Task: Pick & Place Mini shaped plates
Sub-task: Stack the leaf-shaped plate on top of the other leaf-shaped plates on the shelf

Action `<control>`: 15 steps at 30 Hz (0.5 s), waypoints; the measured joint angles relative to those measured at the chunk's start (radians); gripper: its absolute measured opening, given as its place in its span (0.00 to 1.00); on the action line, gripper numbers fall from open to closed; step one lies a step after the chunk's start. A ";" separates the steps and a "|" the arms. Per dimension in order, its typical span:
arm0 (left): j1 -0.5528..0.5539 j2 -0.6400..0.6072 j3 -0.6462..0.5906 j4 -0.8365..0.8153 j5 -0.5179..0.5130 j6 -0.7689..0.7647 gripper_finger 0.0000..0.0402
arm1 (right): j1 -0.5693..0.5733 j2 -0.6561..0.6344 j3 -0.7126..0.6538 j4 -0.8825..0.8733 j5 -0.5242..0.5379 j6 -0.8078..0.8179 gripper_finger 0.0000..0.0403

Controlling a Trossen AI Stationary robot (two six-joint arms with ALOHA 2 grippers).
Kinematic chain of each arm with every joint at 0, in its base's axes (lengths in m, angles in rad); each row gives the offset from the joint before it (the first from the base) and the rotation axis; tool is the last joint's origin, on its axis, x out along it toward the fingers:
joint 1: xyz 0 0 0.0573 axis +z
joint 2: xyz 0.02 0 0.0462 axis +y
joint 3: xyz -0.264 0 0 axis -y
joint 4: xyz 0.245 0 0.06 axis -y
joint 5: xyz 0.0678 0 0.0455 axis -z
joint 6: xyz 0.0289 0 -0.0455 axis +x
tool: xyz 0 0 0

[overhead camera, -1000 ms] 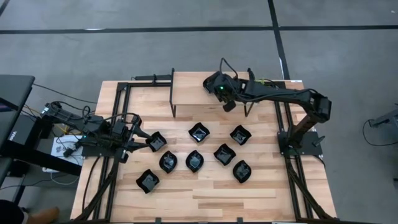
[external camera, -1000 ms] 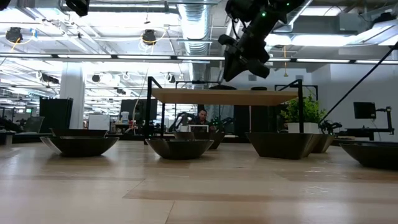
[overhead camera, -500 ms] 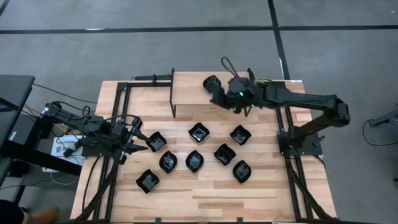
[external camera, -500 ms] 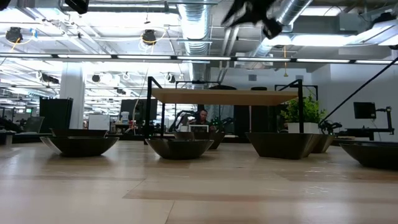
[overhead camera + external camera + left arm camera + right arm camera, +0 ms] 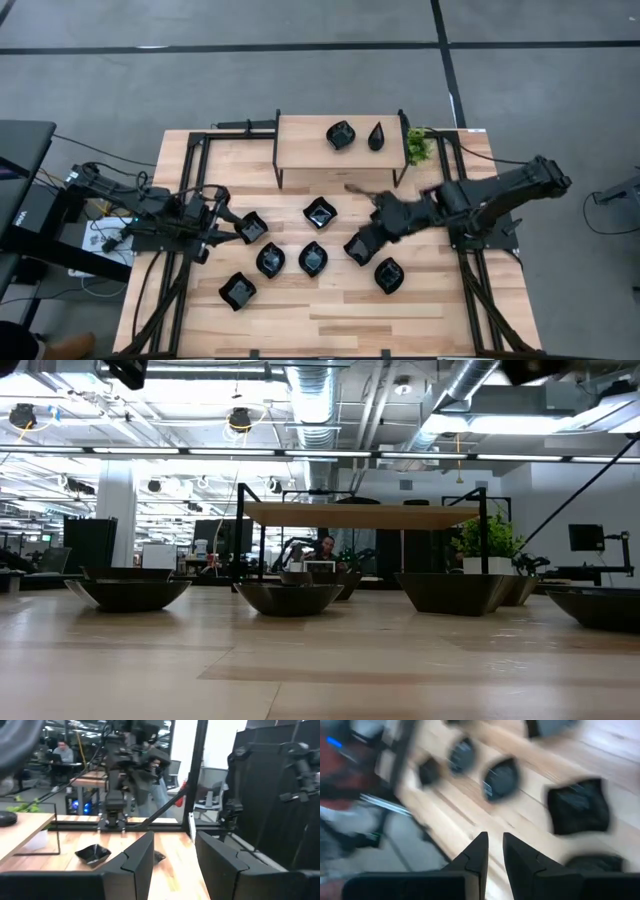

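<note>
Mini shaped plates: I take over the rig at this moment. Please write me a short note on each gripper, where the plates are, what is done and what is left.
Left gripper: open, empty, raised at the table's left side, beside the nearest table plate.
Right gripper: fingers slightly apart, empty, above the group of plates in the middle of the table.
Done: two shelf plates stand on the raised wooden shelf.
Left: at least six plates lie on the table; the right arm may hide more.
</note>
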 joint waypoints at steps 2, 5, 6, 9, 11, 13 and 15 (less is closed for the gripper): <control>0.000 0.014 0.000 0.000 -0.017 0.000 0.36 | 0.030 -0.001 0.000 -0.070 0.000 -0.001 0.13; 0.000 0.031 0.000 0.000 -0.023 0.000 0.36 | 0.056 0.001 0.000 -0.135 0.002 -0.053 0.13; 0.000 0.036 0.000 0.003 -0.023 0.000 0.36 | 0.061 0.002 0.000 -0.143 0.005 -0.074 0.13; 0.000 0.048 0.000 0.005 -0.023 0.000 0.36 | 0.061 0.002 0.000 -0.139 0.005 -0.139 0.13; 0.000 0.053 0.000 0.005 -0.023 0.000 0.36 | 0.060 0.002 0.000 -0.142 0.005 -0.192 0.13; 0.000 0.055 0.000 0.006 -0.023 0.000 0.36 | 0.060 0.002 0.000 -0.163 -0.002 -0.212 0.13; 0.000 0.057 0.000 0.006 -0.023 0.000 0.36 | 0.060 0.002 0.000 -0.205 -0.041 -0.201 0.13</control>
